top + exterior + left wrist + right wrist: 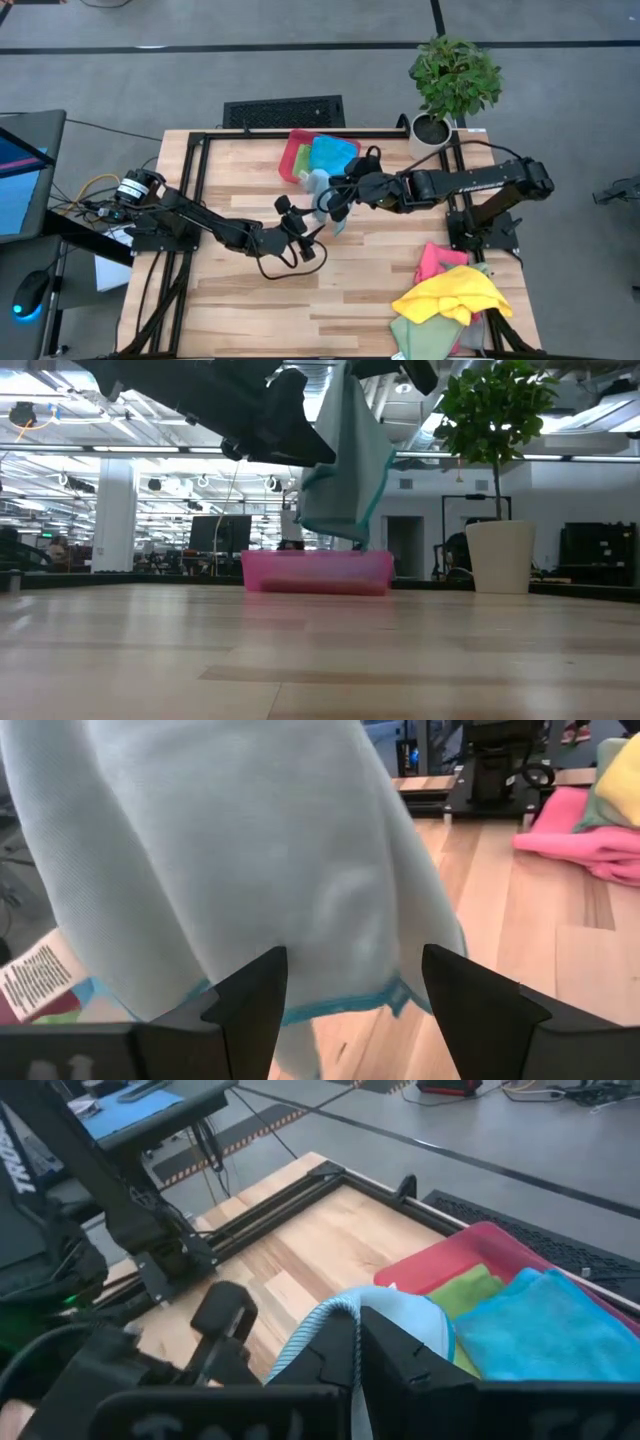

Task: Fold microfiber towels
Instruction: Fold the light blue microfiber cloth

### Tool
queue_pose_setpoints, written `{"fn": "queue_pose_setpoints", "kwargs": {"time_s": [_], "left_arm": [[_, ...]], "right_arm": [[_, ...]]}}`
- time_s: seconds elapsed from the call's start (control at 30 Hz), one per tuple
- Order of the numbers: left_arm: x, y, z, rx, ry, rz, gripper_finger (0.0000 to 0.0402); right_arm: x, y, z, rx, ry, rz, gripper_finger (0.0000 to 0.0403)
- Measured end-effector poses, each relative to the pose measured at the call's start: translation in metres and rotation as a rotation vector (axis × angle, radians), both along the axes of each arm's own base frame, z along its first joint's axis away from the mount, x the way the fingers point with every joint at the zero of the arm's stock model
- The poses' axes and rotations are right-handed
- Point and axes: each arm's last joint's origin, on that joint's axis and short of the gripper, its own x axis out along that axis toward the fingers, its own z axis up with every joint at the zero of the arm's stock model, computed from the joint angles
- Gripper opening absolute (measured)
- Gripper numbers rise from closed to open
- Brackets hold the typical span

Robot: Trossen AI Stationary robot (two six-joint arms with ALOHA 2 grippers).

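A light blue microfiber towel (345,460) hangs above the middle of the table, with my right gripper (357,1355) shut on its top. My left gripper (345,995) is open beside the towel's lower part (300,900); its two fingers stand either side of the teal hem, and I cannot tell whether they touch it. Behind it, at the far edge, stands a red tray (297,150) holding a folded green towel (468,1292) and a folded blue one (333,153). Pink, yellow and green towels (450,295) lie heaped at the near right. My right gripper pinches a bunched upper edge of the light blue towel (335,1308) between its two fingers, with the cloth bulging up over the fingertips. The fingers come from the table's right, slanting down. The towel hangs slack below them, its lower hem (345,538) clear of the table.
A potted plant (452,85) stands at the far right corner. Bare wood (250,310) lies open in the near middle and left of the table. Black frame rails (190,150) run along the table's edges.
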Motion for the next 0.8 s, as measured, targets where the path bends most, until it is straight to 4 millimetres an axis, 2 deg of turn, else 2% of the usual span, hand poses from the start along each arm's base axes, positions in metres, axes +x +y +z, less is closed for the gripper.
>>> {"fn": "queue_pose_setpoints", "kwargs": {"time_s": [0.5,0.8], "left_arm": [[0.001,0.011,0.001,0.024,-0.009,0.094,0.0227],[0.001,0.014,0.001,0.033,-0.014,0.131,0.0226]], "right_arm": [[0.005,0.0,0.008,0.027,-0.104,0.019,0.0034],[0.005,0.003,0.009,0.039,-0.108,0.049,0.0035]]}}
